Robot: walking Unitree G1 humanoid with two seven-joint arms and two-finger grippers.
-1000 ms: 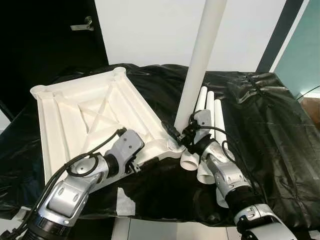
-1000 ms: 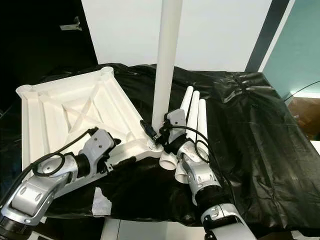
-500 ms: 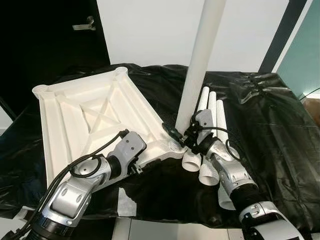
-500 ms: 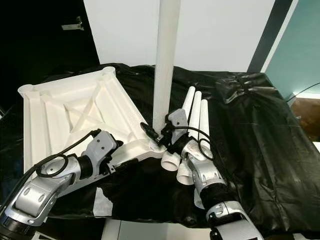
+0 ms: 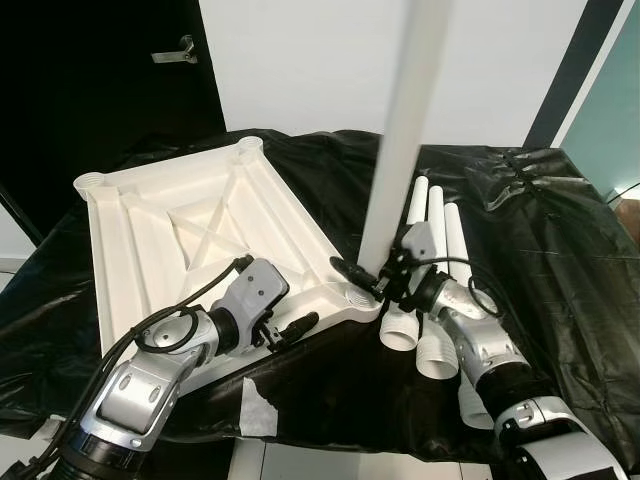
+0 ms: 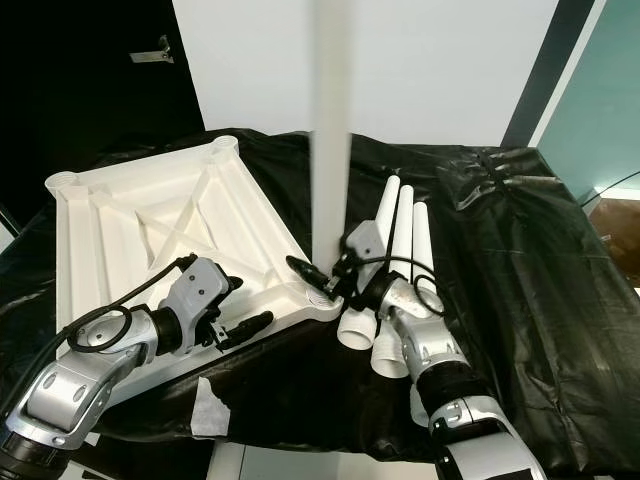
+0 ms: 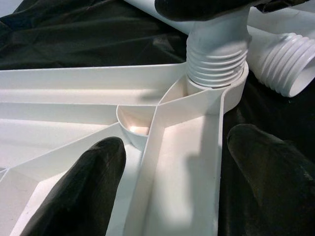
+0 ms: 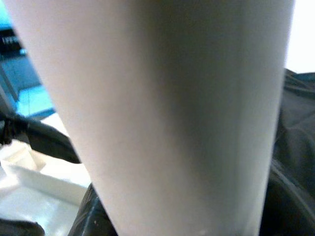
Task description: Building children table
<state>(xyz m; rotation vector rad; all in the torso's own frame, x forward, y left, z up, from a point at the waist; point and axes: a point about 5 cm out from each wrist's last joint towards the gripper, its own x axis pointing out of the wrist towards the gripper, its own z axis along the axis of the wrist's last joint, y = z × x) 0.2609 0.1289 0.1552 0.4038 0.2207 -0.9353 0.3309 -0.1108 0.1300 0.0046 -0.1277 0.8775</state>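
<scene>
The white tabletop lies upside down on the black-covered table, its ribs facing up. A long white leg stands upright in the near right corner socket, its threaded end partly in. My right gripper is shut on the base of this leg; in the right wrist view the leg is blurred and very close. My left gripper is open at the tabletop's near edge, one fingertip over the ribbed inside and the other beyond the rim. Three spare legs lie side by side right of the corner.
A crinkled black plastic sheet covers the whole table. A torn white patch shows at the table's front edge. A dark door with a handle stands behind on the left, next to a white wall.
The whole view has shifted down and right, so the camera moved. The upright leg now looks blurred. My left gripper's fingers have hardly moved at the near edge.
</scene>
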